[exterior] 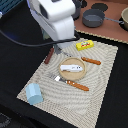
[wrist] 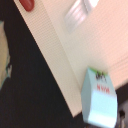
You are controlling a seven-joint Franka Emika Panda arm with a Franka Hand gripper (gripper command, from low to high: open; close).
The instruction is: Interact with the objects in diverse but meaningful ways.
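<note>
on the woven mat (exterior: 95, 62): yellow packet (exterior: 84, 45), brown stick (exterior: 49, 56), pale-blue block (exterior: 34, 93), white piece (exterior: 70, 67) on plate (exterior: 75, 73); gripper state unclear.

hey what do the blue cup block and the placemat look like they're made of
Pale-blue block: probably smooth matte plastic, judging by its flat, evenly coloured facets. Placemat: looks like woven fabric or vinyl, with fine ribbed lines across its beige surface.

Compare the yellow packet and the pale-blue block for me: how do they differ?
The yellow packet lies flat and thin, with red print; the pale-blue block stands taller and chunkier, with faceted sides. The packet sits near the mat's far edge, by the pots; the block sits at the near corner on the exterior view's left. Both are small and rest on the mat.
</note>
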